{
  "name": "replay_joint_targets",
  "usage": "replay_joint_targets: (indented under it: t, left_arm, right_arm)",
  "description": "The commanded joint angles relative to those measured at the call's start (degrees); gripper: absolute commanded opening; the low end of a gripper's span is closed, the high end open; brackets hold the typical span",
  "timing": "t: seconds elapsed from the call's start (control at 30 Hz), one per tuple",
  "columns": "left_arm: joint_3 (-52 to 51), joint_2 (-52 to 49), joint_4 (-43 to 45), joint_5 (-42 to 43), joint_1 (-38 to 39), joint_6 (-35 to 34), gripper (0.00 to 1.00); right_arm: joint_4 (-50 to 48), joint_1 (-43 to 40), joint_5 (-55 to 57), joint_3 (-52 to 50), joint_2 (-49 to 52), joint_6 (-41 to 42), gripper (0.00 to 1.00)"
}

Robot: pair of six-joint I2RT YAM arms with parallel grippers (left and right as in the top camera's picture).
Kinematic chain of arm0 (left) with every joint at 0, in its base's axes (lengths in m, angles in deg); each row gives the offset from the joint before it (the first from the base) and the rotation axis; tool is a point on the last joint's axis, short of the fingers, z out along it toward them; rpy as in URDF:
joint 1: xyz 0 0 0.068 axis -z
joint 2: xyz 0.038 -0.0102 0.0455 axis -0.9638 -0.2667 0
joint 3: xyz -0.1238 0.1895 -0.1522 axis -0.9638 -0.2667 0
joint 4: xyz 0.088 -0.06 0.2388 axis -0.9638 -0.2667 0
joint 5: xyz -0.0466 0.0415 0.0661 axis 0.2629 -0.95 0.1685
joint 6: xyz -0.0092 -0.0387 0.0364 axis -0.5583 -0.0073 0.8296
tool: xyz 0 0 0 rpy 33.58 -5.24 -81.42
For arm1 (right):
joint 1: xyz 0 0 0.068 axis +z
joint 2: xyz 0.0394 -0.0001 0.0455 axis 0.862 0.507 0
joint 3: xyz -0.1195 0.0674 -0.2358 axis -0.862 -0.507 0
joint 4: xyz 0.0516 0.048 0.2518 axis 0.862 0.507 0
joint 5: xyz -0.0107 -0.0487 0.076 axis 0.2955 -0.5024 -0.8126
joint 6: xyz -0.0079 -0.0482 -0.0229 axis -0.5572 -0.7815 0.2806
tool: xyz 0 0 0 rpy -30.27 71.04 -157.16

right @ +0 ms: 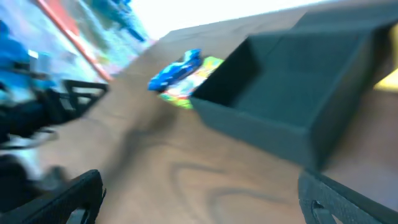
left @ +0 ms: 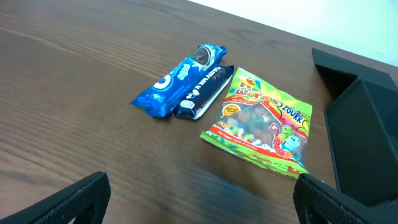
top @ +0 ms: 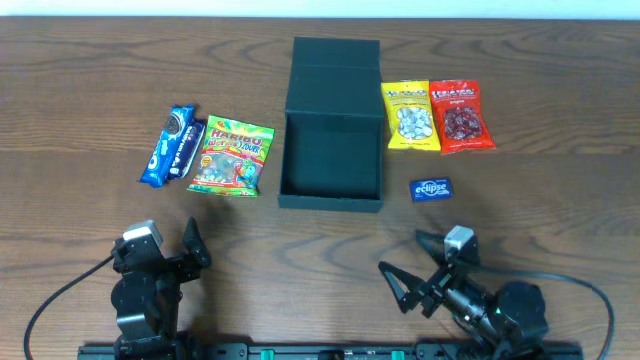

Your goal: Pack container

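The dark teal-green container (top: 331,190) stands open at the table's middle, its flap lid (top: 335,60) folded back; it also shows in the left wrist view (left: 367,143) and the right wrist view (right: 292,93). Left of it lie a blue Oreo packet (top: 172,145) and a green Haribo bag (top: 232,158), also in the left wrist view (left: 180,81) (left: 264,121). Right of it lie a yellow packet (top: 409,115), a red packet (top: 461,116) and a small blue Eclipse pack (top: 431,188). My left gripper (top: 192,245) is open and empty near the front left. My right gripper (top: 408,270) is open and empty near the front right.
The wooden table (top: 80,90) runs to a pale wall at the back. The arm bases and a black rail (top: 330,350) sit along the front edge. Cables trail from both arms.
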Motion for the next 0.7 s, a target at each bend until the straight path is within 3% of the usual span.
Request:
replay_joint_targets:
  t: [0.0,0.23,0.37,0.67]
  left_arm:
    - [-0.9,0.2,-0.7,0.2,-0.2,-0.2,0.95]
    - [-0.9,0.2,-0.7,0.2,-0.2,-0.2,0.95]
    - [-0.9,0.2,-0.6,0.2,-0.2,-0.2,0.95]
    - [-0.9,0.2,-0.7,0.2,-0.2,-0.2,0.95]
  right_arm:
    - [-1.5,-0.5,-6.9,0.1,-0.4,12.7,0.99]
    - [-9.1,-0.6,-3.5,1.8,2.0,15.3,0.99]
    - [-8.1,-0.6,0.9,7.4,9.9,10.9,0.99]
    - [11.3,-0.6,14.5,31.4,41.9,-5.4,0.96]
